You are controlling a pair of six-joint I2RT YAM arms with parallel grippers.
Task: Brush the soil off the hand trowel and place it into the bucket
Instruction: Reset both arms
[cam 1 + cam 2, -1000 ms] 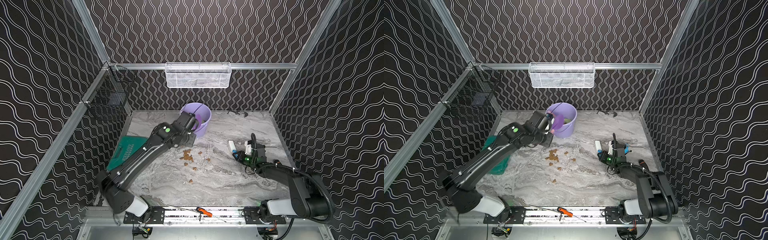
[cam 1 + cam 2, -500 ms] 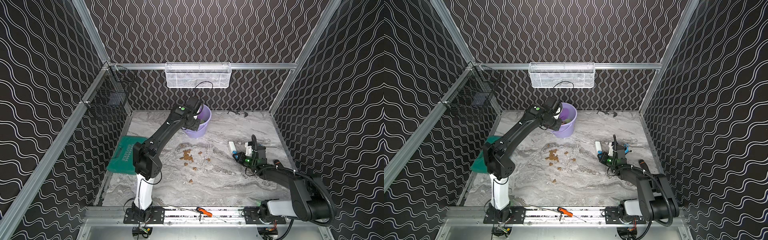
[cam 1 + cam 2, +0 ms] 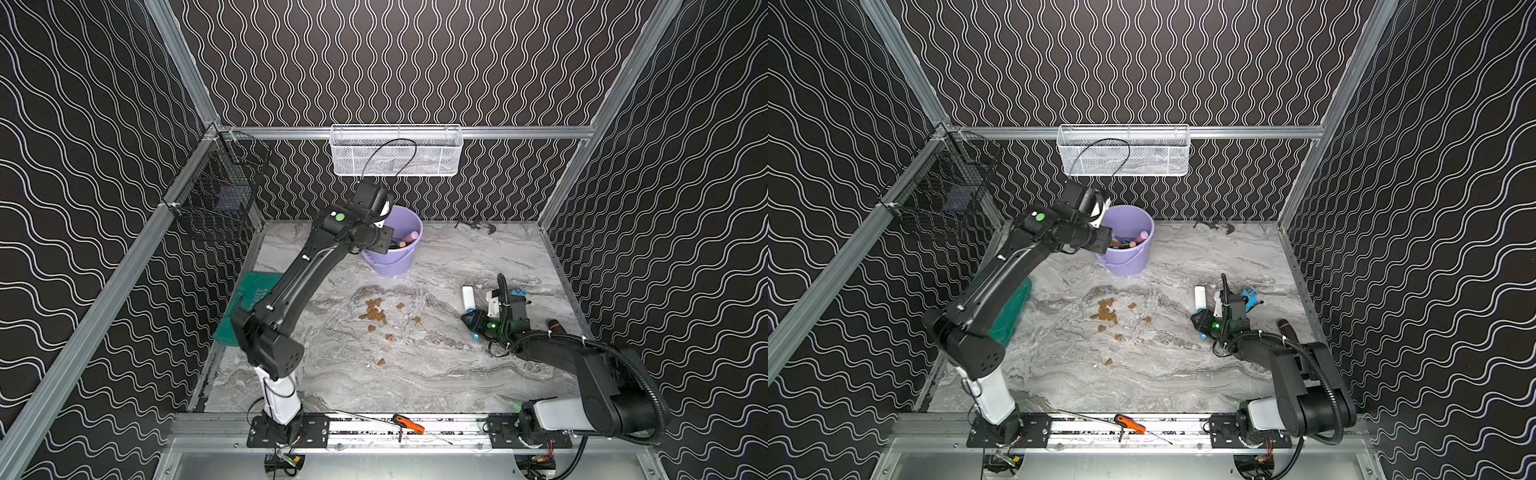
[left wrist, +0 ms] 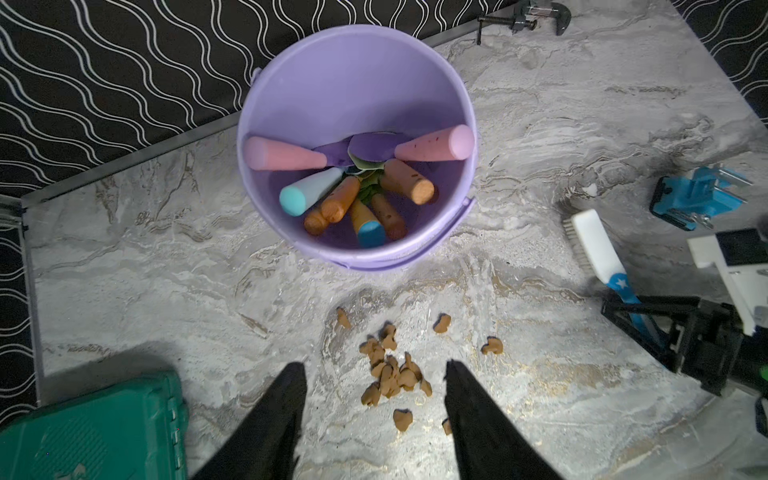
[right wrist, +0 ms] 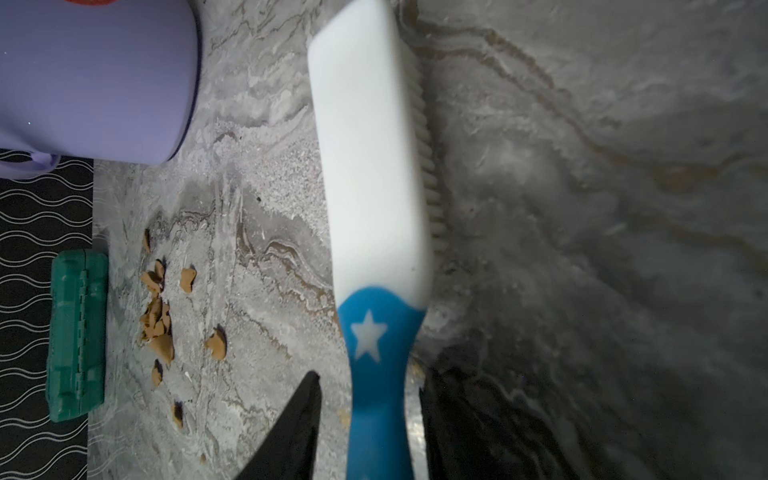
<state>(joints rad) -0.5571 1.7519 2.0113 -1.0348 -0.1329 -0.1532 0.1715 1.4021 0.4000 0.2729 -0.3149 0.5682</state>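
L wrist cam looks straight down into the bucket (image 4: 353,83). Inside is a heap of tools w/ pink, teal and orange handles. The hand trowel (image 4: 436,145) lies on top, pink handle on the rim, purple blade toward the middle. Both top views show that pink handle end (image 3: 409,237) and an orange one.

Left gripper (image 4: 374,365): jaws wide apart, empty. The soil (image 4: 390,374) lies loose on the table, seen between the fingers in that view. In both top views the L wrist covers the gripper and the bucket's left rim.

R wrist cam shows the right gripper (image 5: 370,374) w/ jaws parted either side of the brush (image 5: 370,166), at its blue star handle. There's a clear gap on one side; the other is too dark to judge. Brush lies on the table, well apart from the bucket.

Surface is a grey marble-look tabletop (image 3: 415,374). Walls are black w/ white wavy lines, alu frame. White mesh basket (image 3: 395,151) hangs on the back rail, black wire basket (image 3: 216,195) on the L rail. Green case (image 3: 249,291) sits at the table's L edge, partly behind the L arm.

Brush handle end is cut off in the R wrist view, and the frame is blurry there.
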